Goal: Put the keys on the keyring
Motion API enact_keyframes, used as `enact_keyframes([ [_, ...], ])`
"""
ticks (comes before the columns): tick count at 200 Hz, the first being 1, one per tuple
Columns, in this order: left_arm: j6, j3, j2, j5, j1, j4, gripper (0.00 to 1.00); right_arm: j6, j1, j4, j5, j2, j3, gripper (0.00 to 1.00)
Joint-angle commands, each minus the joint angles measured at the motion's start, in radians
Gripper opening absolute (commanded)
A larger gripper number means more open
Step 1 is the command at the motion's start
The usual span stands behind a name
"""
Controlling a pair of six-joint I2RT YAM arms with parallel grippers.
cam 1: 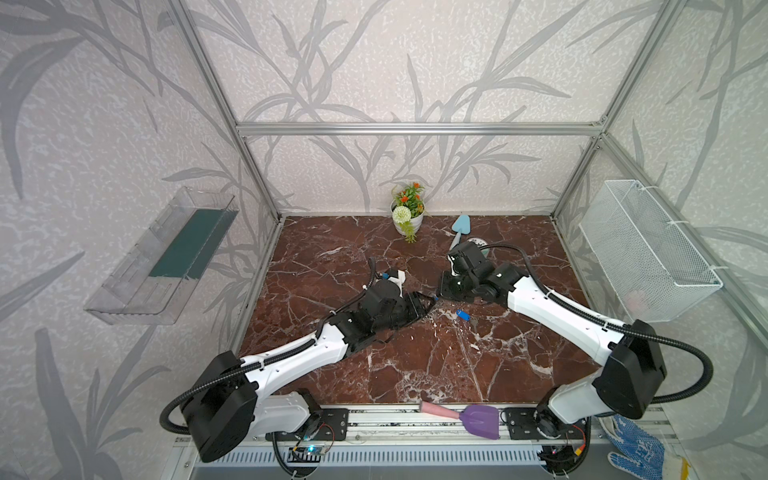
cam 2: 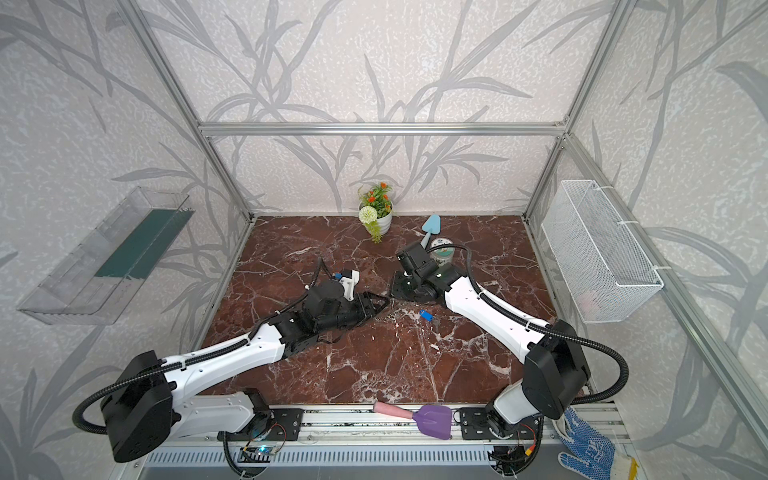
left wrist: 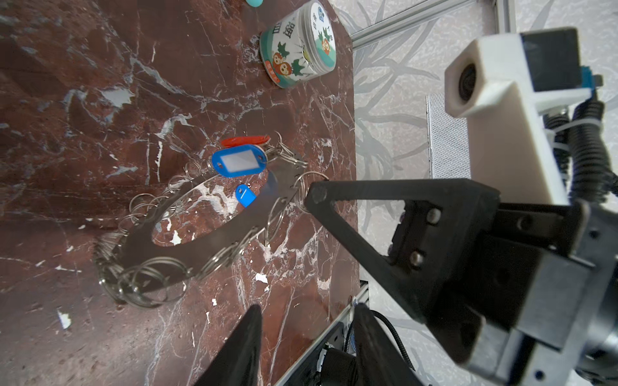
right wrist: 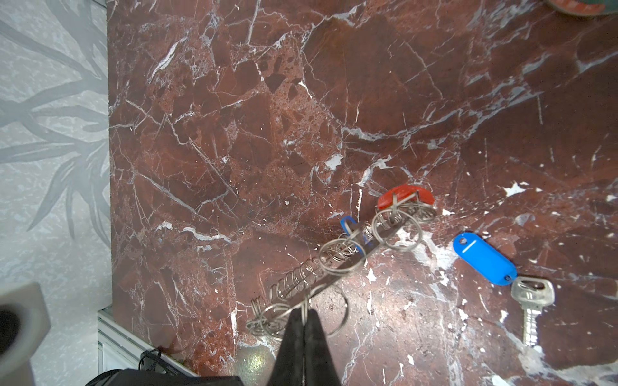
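My right gripper (right wrist: pixel 303 312) is shut on the rim of the keyring (left wrist: pixel 214 240), a flat grey plate edged with wire rings. The plate is held tilted over the marble near the table's middle. A red-tagged key (right wrist: pixel 404 195) and a blue-tagged one (left wrist: pixel 239 162) hang from rings at the keyring's far end. A third key (right wrist: pixel 531 300), silver with a blue tag (right wrist: pixel 485 259), lies loose on the table (cam 1: pixel 462 314) to the right of the plate. My left gripper (left wrist: pixel 306 320) is open beside the keyring with nothing between its fingers; in a top view it (cam 1: pixel 428 307) almost meets the right gripper (cam 1: pixel 438 297).
A printed round tin (left wrist: pixel 297 43) and a light blue trowel (cam 1: pixel 459 226) lie behind the right arm. A flower pot (cam 1: pixel 407 216) stands at the back wall. A purple scoop (cam 1: pixel 478 419) rests on the front rail. A wire basket (cam 1: pixel 648 249) and a clear shelf (cam 1: pixel 166 257) hang on the side walls.
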Motion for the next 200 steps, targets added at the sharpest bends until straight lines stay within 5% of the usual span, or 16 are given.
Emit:
enact_keyframes([
  [1, -0.052, -0.016, 0.007, -0.037, -0.006, 0.086, 0.45, 0.013, 0.004, 0.026, 0.013, -0.036, -0.006, 0.00],
  [200, -0.117, -0.033, 0.131, -0.089, -0.029, 0.197, 0.37, 0.030, 0.006, 0.033, 0.013, -0.062, -0.042, 0.00],
])
